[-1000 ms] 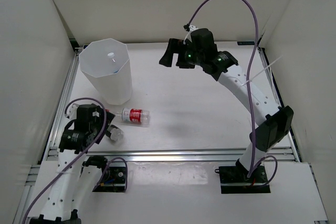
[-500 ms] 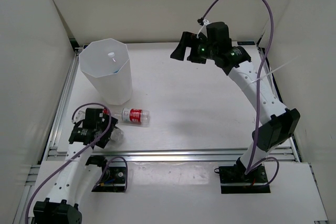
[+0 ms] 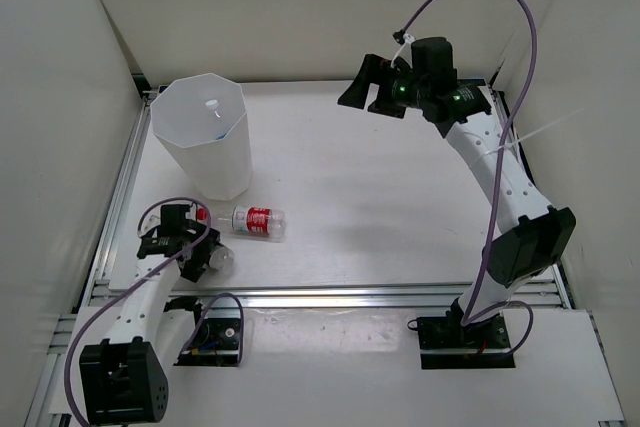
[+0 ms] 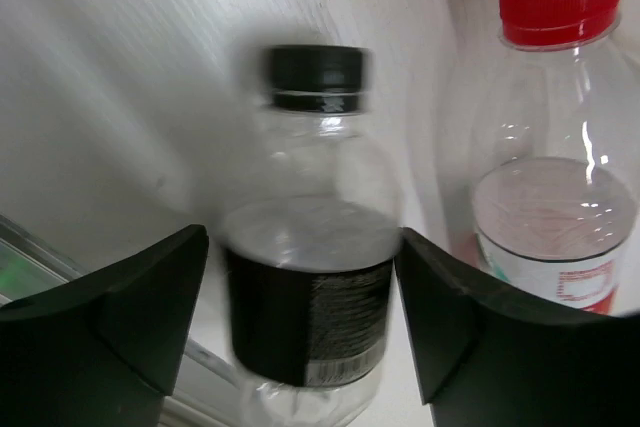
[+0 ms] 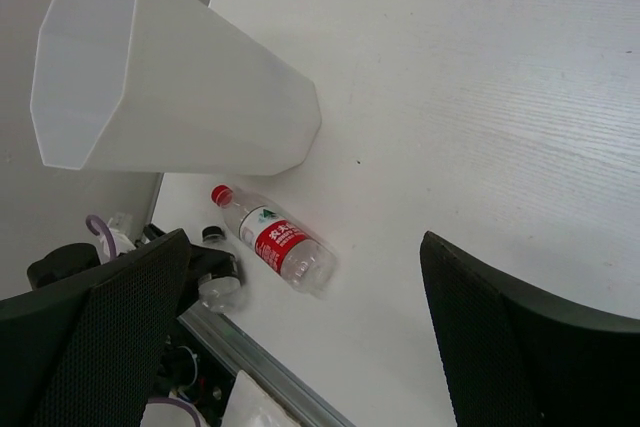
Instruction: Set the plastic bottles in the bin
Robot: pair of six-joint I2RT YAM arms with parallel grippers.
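**Left claw** [image 4: 302, 247]: low at the near-left corner of the tabletop [image 3: 380, 207]. Its fingers [image 4: 140, 312] stand apart on either side of the short dark-labelled bottle [image 4: 305, 317]. One finger appears to meet the bottle's side. A thin gap shows at the other, so no firm hold is confirmed. The wrist view is blurred.

**Short dark-labelled bottle:** black cap, lying on the tabletop between the left claw's fingers, close to the near rail.

**Red-capped bottle** [image 3: 255, 220]: lying on its side on the tabletop, cap pointing left and red label around the middle. It sits just beside the short bottle, on its far-right side, and just near of the bin's base. Nothing grips it.

**Bin** [image 3: 215, 167]: upright at the far left of the tabletop, mouth open upward. A white-capped bottle [image 3: 211, 106] shows inside; the rest of it cannot be made out.

**Right claw** [image 3: 368, 97]: raised above the far right of the tabletop, well apart from the bin and both loose bottles. Its fingers are spread wide with nothing between them.
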